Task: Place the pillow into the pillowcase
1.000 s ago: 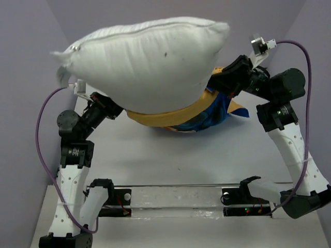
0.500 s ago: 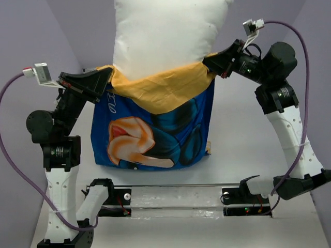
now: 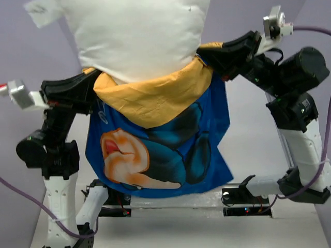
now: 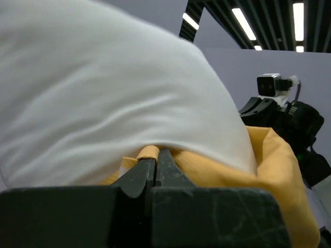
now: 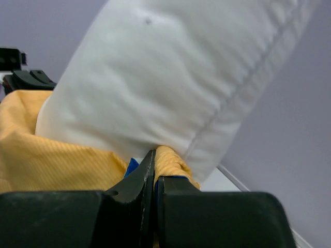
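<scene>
One pillowcase [image 3: 155,150], hung blue face forward over the desk [image 3: 248,139]. One left gripper [image 4: 156,161], at the pillowcase mouth's left corner, jaws closed tight on yellow hem. One right gripper [image 5: 154,164], likewise at the right corner. One pillow [image 3: 139,41], lower end seated in that mouth, most standing out above. Risk: the top-heavy pillow may topple out, or thin hem slip from either pinch.

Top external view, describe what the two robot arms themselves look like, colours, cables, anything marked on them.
The left arm and right arm match: white lower links dotted with small holes, bulky black joint housings above. The left pincer and right pincer are matte black and tapering. A purple cable runs to a small grey camera block at each wrist. No readable lettering.
</scene>
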You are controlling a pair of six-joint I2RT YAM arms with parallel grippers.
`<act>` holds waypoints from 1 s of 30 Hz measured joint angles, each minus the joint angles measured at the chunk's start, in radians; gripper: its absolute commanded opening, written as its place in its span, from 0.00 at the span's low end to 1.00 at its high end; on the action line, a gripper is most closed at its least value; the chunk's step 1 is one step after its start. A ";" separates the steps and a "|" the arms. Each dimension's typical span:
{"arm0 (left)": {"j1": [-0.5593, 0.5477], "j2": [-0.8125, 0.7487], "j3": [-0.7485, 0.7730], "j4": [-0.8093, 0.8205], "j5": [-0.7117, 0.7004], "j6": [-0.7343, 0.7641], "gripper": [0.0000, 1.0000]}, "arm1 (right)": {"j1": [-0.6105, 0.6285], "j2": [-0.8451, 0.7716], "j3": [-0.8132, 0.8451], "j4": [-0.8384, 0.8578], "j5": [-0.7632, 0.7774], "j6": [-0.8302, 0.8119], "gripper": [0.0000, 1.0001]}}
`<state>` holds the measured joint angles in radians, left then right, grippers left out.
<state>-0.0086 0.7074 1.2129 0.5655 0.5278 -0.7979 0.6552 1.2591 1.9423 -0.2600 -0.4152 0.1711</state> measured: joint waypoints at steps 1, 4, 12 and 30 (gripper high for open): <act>0.006 0.074 0.077 -0.049 0.043 0.006 0.00 | 0.002 0.056 0.110 -0.032 0.022 -0.018 0.00; 0.013 0.257 0.372 -0.188 0.054 0.069 0.00 | 0.025 0.254 0.415 -0.122 0.121 -0.077 0.00; 0.021 0.343 0.418 -0.241 0.016 0.122 0.00 | 0.030 0.338 0.544 -0.297 0.270 -0.174 0.00; 0.056 0.351 0.572 -0.272 0.027 0.248 0.00 | -0.153 0.171 0.362 -0.080 0.218 -0.137 0.00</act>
<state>0.0471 1.0584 1.7851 0.2935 0.5549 -0.5503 0.5022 1.4303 2.3039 -0.3401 -0.1974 0.0341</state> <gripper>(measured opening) 0.029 0.036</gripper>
